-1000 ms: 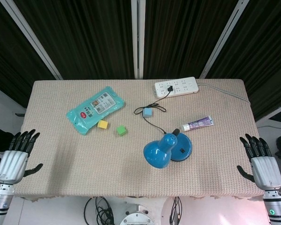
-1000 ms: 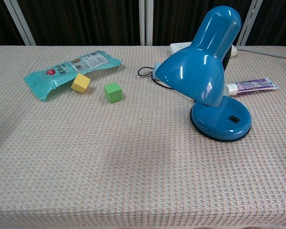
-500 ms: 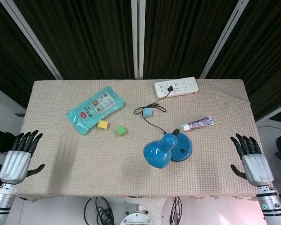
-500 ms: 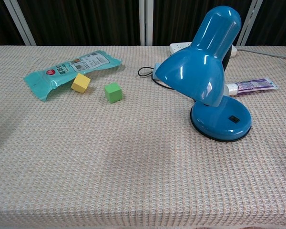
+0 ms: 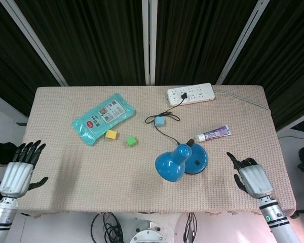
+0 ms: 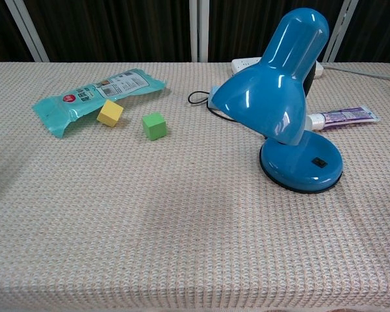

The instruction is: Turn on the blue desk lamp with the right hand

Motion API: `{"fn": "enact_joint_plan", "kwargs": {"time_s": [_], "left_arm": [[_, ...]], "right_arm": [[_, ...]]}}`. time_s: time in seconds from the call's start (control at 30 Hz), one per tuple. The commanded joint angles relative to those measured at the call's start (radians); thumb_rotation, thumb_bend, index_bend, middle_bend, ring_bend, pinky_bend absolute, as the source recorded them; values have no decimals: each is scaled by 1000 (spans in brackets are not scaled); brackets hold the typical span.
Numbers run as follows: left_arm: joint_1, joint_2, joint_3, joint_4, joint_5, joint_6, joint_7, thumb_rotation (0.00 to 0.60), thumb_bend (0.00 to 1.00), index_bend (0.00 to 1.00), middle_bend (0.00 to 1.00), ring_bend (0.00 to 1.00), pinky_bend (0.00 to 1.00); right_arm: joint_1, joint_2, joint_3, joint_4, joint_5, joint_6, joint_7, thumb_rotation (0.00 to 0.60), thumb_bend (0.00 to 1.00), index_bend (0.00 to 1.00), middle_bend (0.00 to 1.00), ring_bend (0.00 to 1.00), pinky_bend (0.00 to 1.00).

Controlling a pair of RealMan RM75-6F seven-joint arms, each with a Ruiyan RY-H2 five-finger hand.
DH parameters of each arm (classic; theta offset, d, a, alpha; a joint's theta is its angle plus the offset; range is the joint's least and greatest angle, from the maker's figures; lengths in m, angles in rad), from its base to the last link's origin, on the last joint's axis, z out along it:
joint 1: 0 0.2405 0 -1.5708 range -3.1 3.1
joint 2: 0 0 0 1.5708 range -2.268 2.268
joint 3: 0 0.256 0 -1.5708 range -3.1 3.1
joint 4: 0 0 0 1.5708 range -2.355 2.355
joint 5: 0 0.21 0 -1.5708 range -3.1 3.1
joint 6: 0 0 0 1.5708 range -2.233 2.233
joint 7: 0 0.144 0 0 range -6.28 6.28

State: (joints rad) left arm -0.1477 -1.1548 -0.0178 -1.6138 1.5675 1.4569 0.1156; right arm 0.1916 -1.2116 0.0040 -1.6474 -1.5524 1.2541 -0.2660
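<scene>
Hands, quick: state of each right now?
Left hand: open, fingers spread, holding nothing.
Right hand: holds nothing; fingers mostly curled, one pointing.

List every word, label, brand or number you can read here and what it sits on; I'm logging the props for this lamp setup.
Nothing can be read at this size.
Teal wipes packet: a printed label and a red round mark, too small to read.
Toothpaste tube: purple print, blurred.
Blue desk lamp: no text shows, only a small dark switch on its base.
Power strip, yellow cube, green cube: no text visible.
</scene>
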Motion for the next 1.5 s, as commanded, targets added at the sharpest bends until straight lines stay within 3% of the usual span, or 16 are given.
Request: {"fn": "enact_joint_plan", "kwargs": {"time_s": [0.03, 0.27, 0.53, 0.83, 1.5], "left_arm": [[0, 0, 1, 0, 1, 0, 0, 600, 131, 0, 0, 0, 0], [0, 2, 2, 0, 1, 1, -5, 600, 131, 0, 0, 0, 0], [-2, 5, 2, 2, -2, -3, -12, 600, 131, 0, 0, 0, 0], [0, 11, 3, 3, 0, 1, -27, 600, 131, 0, 0, 0, 0], [1, 17, 3, 2, -4, 1, -38, 600, 131, 0, 0, 0, 0]], "right_arm": [[24, -10, -13, -20, 19, -53, -49, 600, 542, 0, 708, 647, 526], [57, -44, -25, -57, 81, -141, -132, 600, 579, 0, 802, 721, 590], [117, -66, -3, -85, 176, -242, -152, 600, 578, 0, 820, 738, 606], [165, -90, 8, -103, 235, -281, -191, 600, 578, 0, 821, 737, 606], [211, -101, -26, -107, 326, -306, -237, 600, 579, 0, 821, 738, 606]]}}
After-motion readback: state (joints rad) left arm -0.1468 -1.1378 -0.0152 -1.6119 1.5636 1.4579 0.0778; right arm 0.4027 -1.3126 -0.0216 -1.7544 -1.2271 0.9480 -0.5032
